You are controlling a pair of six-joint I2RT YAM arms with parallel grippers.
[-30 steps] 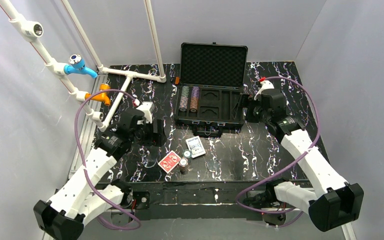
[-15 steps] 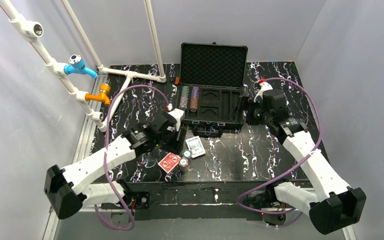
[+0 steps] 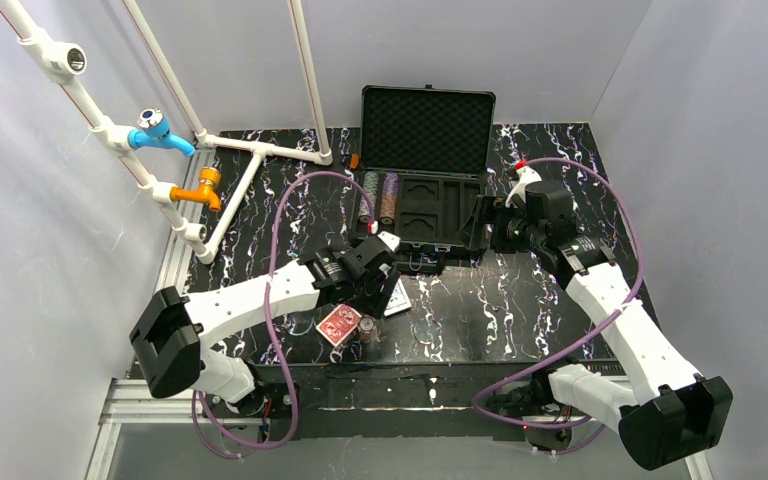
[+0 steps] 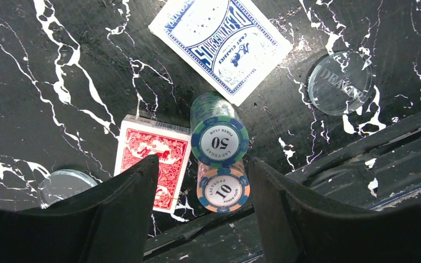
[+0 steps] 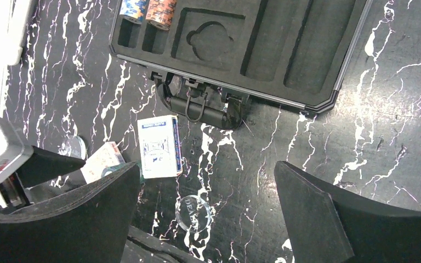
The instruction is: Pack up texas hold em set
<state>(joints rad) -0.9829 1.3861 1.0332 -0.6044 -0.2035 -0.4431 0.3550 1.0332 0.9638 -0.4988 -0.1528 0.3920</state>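
Marbled table [image 3: 290, 195]: briefcase [image 3: 442, 214], decks [image 4: 222, 41], chips [image 4: 219, 143].

Left hand [image 3: 374, 287] near chip stack [image 3: 368, 329] (briefcase [image 3: 427, 130] open)

The black, white-veined worktop [image 3: 290, 200] is enclosed on three sides by plain pale grey walls [image 3: 560, 60]. A white pipe frame [image 3: 305, 80], carrying a blue fitting [image 3: 155, 128] and an orange fitting [image 3: 205, 186], is mounted at the left.
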